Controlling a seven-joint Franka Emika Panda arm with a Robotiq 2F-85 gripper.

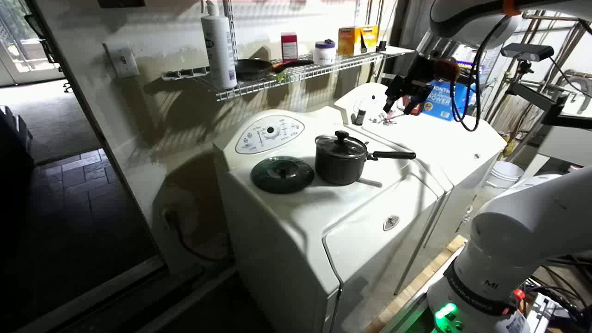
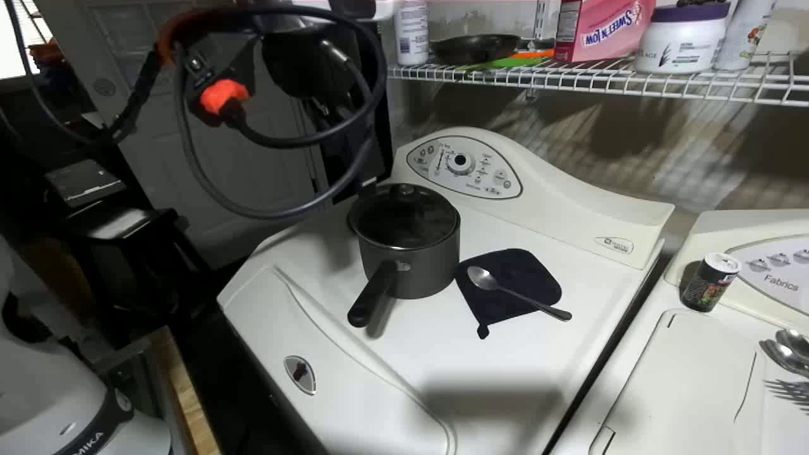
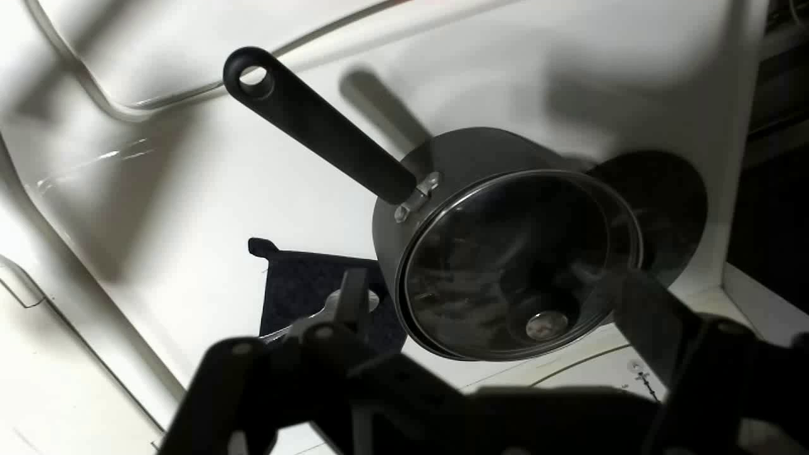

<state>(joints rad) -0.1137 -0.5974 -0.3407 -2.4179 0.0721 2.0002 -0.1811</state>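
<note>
1. The dark saucepan [image 2: 420, 272] stood upright on the white laundry machine [image 2: 430, 341], its see-through lid [image 3: 493, 272] resting on the rim. The lid's round knob [image 3: 547, 324] topped it, and the long black handle [image 3: 322, 129] stuck out toward the machine's front.
2. Your jaws stood spread wide, gripping nothing. An exterior view showed their fingers [image 1: 395, 90] up in the air, apart from the saucepan; the wrist view framed the lid mostly between them.
3. Near glass, slow, small movements looked safest for you, with even room on both sides of the knob; a finger carried too low could have scraped the lid or swung the handle.
4. Just beside the saucepan lay a navy potholder [image 2: 524, 268] with a metal spoon [image 2: 485, 279] across it, and a round, dark green, glossy disc [image 1: 275, 178].
5. Farther out, the neighbouring machine [image 2: 676, 379] carried a small dark canister [image 2: 705, 287] and some forks [image 2: 790, 390]. Behind ran a wire shelf [image 2: 607, 82].
</note>
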